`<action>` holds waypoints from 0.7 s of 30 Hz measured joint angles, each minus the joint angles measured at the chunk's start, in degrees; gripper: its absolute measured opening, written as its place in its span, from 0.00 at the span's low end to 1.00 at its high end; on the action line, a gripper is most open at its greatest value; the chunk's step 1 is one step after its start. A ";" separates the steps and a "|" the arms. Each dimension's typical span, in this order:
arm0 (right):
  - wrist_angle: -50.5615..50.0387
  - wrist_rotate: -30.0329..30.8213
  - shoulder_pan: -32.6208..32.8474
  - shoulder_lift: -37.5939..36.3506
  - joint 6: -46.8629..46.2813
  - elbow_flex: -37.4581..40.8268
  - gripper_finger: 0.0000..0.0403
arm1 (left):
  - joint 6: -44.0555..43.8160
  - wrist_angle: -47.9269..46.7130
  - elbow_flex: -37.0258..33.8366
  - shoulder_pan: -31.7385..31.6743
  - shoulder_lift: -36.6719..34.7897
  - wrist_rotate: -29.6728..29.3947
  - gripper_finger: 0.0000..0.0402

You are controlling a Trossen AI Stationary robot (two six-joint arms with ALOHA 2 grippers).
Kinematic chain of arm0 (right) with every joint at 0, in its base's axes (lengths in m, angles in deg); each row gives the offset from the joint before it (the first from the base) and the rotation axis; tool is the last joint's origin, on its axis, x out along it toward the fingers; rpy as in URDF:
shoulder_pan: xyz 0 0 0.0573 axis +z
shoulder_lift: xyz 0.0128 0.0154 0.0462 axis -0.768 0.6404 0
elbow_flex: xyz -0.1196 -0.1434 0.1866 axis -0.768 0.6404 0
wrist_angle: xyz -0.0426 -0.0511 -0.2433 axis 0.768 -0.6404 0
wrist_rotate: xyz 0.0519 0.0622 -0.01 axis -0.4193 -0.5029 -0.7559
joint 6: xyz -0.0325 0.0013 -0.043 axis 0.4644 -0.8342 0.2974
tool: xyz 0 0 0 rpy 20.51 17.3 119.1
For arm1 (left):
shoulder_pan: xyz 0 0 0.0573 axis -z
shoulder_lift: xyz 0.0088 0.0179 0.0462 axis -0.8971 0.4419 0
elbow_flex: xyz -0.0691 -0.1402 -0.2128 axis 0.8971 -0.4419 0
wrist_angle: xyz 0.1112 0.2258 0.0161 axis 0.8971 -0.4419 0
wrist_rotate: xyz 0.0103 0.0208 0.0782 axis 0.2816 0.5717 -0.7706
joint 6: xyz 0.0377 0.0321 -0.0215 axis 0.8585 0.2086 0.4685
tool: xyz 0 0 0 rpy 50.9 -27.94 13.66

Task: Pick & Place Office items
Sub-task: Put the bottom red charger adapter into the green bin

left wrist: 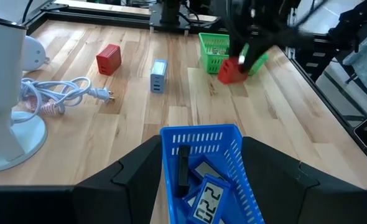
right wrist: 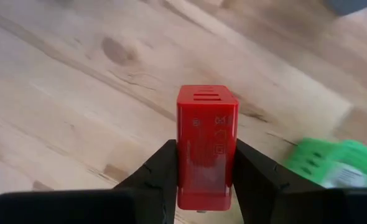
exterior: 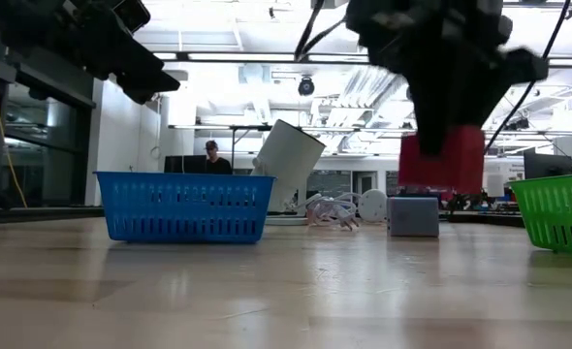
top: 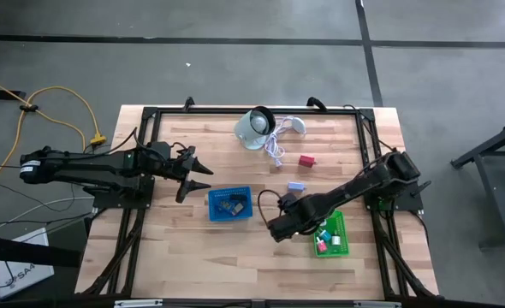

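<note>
My right gripper (right wrist: 205, 149) is shut on a red block (right wrist: 206, 112) and hovers above bare wood between the blue basket (top: 229, 204) and the green basket (top: 331, 235). My left gripper (left wrist: 200, 143) is open and hangs just left of the blue basket (left wrist: 202, 168), which holds dark rectangles with displays (left wrist: 203, 199). A second red block (top: 306, 160) and a pale blue block (top: 297, 185) rest flat on the table. The green basket holds several small bits. My right gripper pinches the red block by its two long side faces (right wrist: 182, 163), one finger (right wrist: 162, 171) on each side. The block's slotted end (right wrist: 207, 94) sticks out past the fingertips. In the low view the block (exterior: 441, 160) hangs below the gripper, clear of the table.
A white round device (top: 257, 128) with its white cable (top: 275, 151) sits at the table's far side. A black frame runs along the table's edges. Bare wood lies between the two baskets and along the near edge. A person (exterior: 211, 155) sits in the room beyond.
</note>
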 joint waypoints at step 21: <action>-15.02 3.09 4.89 -9.04 -9.96 -0.02 0.28 | 0.01 -0.01 0.00 0.00 0.00 0.02 0.53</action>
